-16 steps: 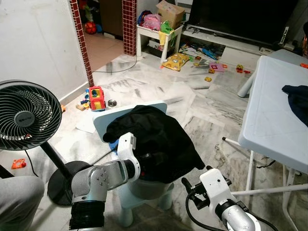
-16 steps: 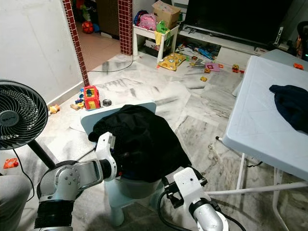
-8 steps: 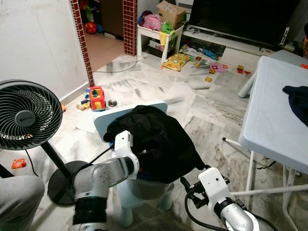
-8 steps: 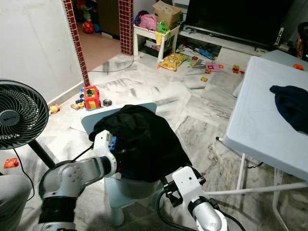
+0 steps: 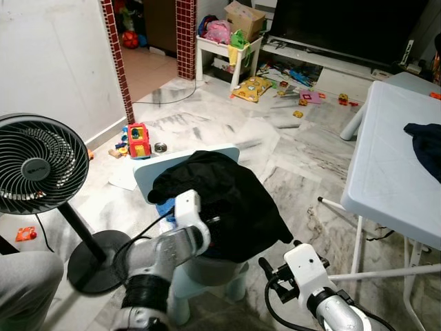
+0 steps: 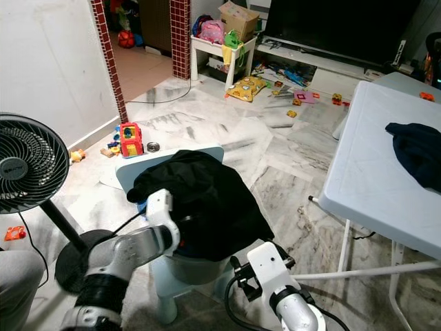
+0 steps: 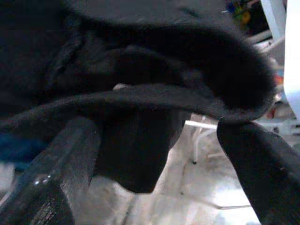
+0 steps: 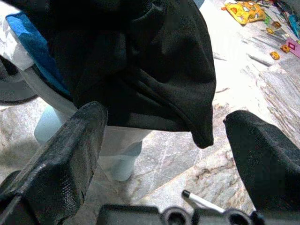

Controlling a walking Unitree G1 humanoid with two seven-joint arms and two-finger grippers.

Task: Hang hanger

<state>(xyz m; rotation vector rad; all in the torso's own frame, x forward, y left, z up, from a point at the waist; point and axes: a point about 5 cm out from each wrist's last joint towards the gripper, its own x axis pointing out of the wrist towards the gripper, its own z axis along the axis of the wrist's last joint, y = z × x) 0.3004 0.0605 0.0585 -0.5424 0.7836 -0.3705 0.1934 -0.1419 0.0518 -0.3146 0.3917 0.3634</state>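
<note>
Black garment (image 5: pixel 224 200), one, on chair (image 5: pixel 207 272); left claw (image 7: pixel 159 154) spread.

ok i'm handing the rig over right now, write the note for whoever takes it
Left tool: open, at the near left edge of the black garment, a fold of it between the fingers, not clamped.
Right tool: open, low, short of the garment's near hem, holding nothing.
The garment lies heaped over the small pale-blue chair. A second dark garment lies on the white table.
No hanger can be made out.
Done: nothing hung.
Left: grip the garment, find the hanger, hang it.
</note>
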